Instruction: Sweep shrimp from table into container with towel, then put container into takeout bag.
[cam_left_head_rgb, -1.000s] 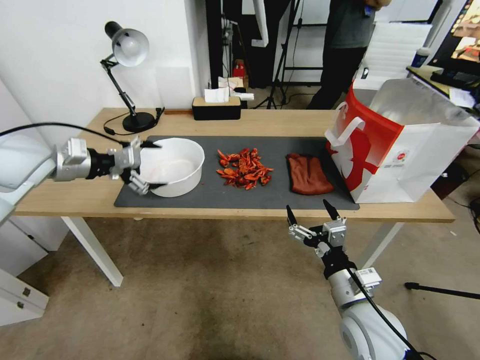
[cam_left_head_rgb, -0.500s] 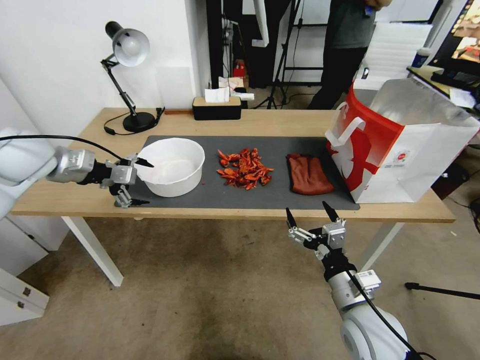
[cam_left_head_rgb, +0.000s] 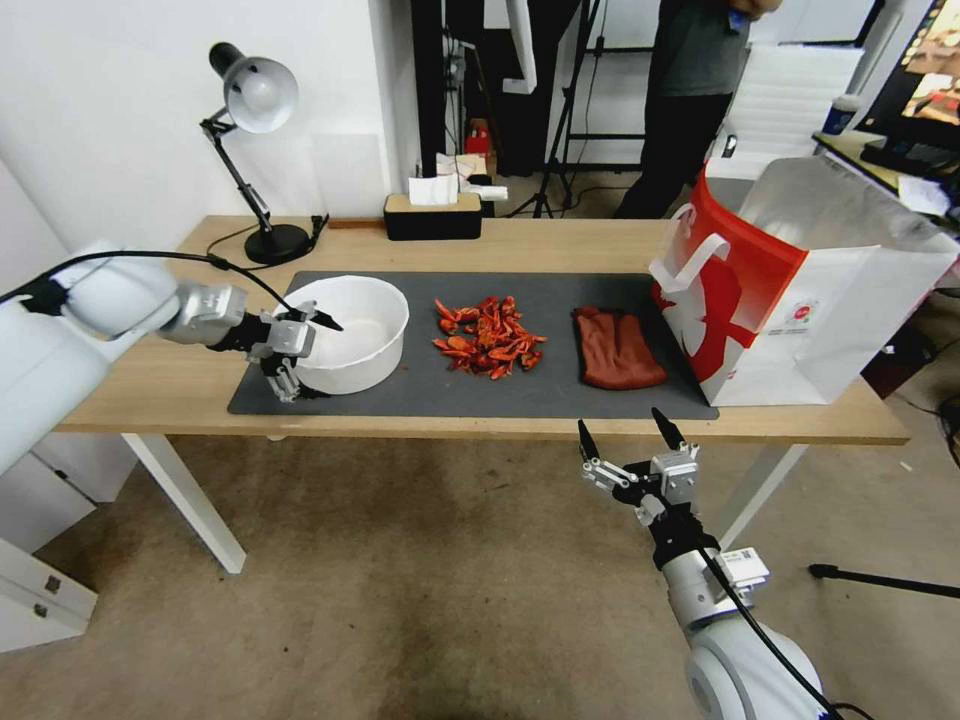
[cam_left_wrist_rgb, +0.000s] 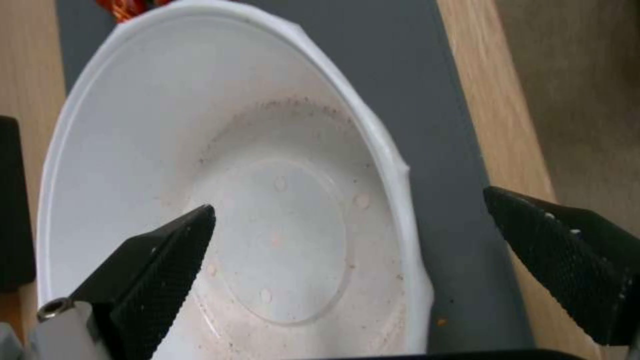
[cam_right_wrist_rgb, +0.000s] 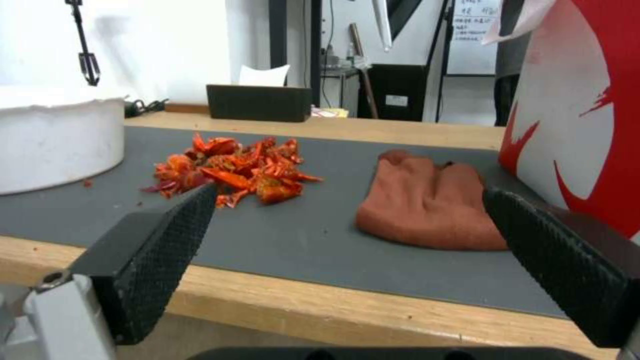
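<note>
- Left gripper (cam_left_head_rgb: 310, 358): I see it at the near-left rim of the container (cam_left_head_rgb: 362, 330), jaws spread and straddling the wall, one finger (cam_left_wrist_rgb: 157, 265) over the bowl's inside, the other outside above the mat (cam_left_head_rgb: 560, 385); I see no pinch on the wall.
- Right gripper (cam_left_head_rgb: 633, 440): I hold it in front of the table (cam_left_head_rgb: 180, 385) front edge, jaws spread, empty, facing the towel (cam_left_head_rgb: 617, 348).
- Shrimp (cam_left_head_rgb: 489, 337): heaped on the mat between container and towel.
- Takeout bag (cam_left_head_rgb: 800, 290): upright at the table's right end, just beside the towel.
</note>
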